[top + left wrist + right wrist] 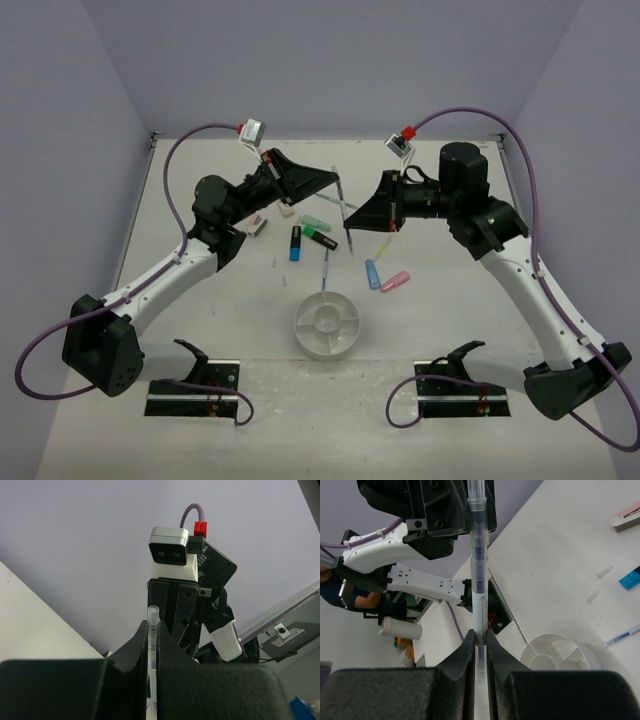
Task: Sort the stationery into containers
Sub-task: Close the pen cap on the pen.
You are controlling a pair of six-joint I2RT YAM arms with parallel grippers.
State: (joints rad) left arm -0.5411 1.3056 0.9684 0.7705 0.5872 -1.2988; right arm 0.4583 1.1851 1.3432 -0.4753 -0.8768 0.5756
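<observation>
One thin clear-grey pen [343, 205] is held in the air by both grippers. My left gripper [335, 172] is shut on its far end; in the left wrist view the pen [153, 630] stands between the closed jaws [153, 625] with its tip poking out. My right gripper [352, 228] is shut on the near end; in the right wrist view the pen [478, 555] rises from the jaws [479, 636] to the left gripper. The round white divided dish [327, 322] sits near the front, empty, and also shows in the right wrist view [555, 637].
On the table under the grippers lie a pale green highlighter [313, 221], a blue highlighter [295, 243], a black highlighter [321, 239], a blue pen [326, 265], another blue highlighter [371, 272], a pink highlighter [396, 281], a yellow pen [386, 238] and erasers [257, 226].
</observation>
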